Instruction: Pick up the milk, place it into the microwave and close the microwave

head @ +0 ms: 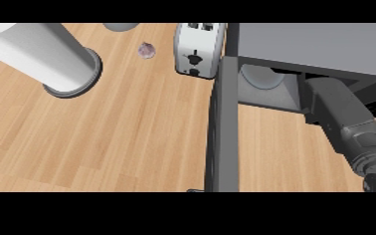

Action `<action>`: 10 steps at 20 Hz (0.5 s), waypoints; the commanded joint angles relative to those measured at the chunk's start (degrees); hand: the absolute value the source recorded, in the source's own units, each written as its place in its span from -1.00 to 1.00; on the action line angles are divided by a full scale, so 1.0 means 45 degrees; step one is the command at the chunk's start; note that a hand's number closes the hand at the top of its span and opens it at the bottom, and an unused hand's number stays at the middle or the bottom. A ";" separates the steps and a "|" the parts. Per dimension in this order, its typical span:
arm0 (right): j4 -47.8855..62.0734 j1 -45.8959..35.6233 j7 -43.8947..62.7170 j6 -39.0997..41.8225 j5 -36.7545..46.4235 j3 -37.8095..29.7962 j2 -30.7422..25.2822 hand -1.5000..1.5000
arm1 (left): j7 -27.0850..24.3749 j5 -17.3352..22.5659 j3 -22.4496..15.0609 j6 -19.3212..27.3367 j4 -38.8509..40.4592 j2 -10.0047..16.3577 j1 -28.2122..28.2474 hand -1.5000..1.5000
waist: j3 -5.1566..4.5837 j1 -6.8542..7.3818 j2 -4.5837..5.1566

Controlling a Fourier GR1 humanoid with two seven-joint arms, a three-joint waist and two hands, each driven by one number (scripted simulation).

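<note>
The microwave (308, 45) stands at the upper right with its door (225, 129) swung wide open, seen edge-on down the middle of the view. A pale round turntable (260, 77) shows inside its cavity. My right forearm (339, 117), dark grey, comes up from the lower right edge and reaches into the cavity. The microwave's roof hides the right hand. No milk is visible. A thick pale grey cylinder with a dark rim (58, 59) stands on the counter at the upper left. No left hand shows.
A white toaster (198, 50) stands just left of the microwave, close to the open door's far end. A small purple bulb (147, 50) lies on the wooden counter (125, 139) left of the toaster. A grey rounded object (121, 26) peeks in at the top edge.
</note>
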 commanded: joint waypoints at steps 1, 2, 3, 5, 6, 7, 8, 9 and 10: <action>-0.0084 -0.0418 0.0206 0.0168 0.0463 0.0421 -0.0749 1.00 | -0.0010 -0.0265 0.0115 0.0038 0.0068 0.0173 -0.0210 -1.00 | 0.0178 0.0315 0.0422; 0.0003 -0.0453 0.0391 0.0248 0.0419 0.0393 -0.1083 1.00 | -0.0068 -0.0172 0.0200 -0.0193 0.0157 0.0176 -0.0061 -1.00 | 0.0153 0.0400 0.0344; -0.0034 -0.0516 0.0241 0.0131 0.0390 0.0394 -0.1005 1.00 | 0.0030 -0.0261 0.0110 -0.0125 0.0106 0.0260 -0.0144 -1.00 | 0.0172 0.0388 0.0408; 0.0005 -0.0453 -0.0025 0.0150 0.0341 0.0398 -0.0794 1.00 | 0.0008 -0.0540 0.0087 -0.0106 0.0340 0.0272 -0.0336 -1.00 | 0.0171 0.0253 0.0462; 0.0054 -0.0569 0.0189 0.0074 0.0341 0.0397 -0.0927 1.00 | -0.0074 -0.0577 0.0069 -0.0243 0.0182 0.0297 -0.0414 -1.00 | 0.0172 0.0353 0.0476; 0.0046 -0.0512 0.0140 0.0304 0.0420 0.0477 -0.1262 1.00 | 0.0087 -0.0420 0.0113 -0.0219 0.0179 0.0457 -0.0252 -1.00 | 0.0189 0.0394 0.0442; 0.0036 -0.0715 0.0278 0.0296 0.0312 0.0387 -0.1149 1.00 | 0.0023 -0.0572 -0.0025 -0.0111 0.0230 0.0262 -0.0411 -1.00 | 0.0184 0.0340 0.0485; 0.0111 -0.0487 0.0175 0.0243 0.0385 0.0466 -0.1161 1.00 | 0.0037 -0.0498 0.0047 -0.0274 0.0207 0.0315 -0.0239 -1.00 | 0.0183 0.0471 0.0447; 0.0020 -0.0763 0.0189 0.0300 0.0375 0.0472 -0.1068 1.00 | 0.0054 -0.0627 0.0017 -0.0051 0.0344 0.0448 -0.0593 -1.00 | 0.0194 0.0336 0.0536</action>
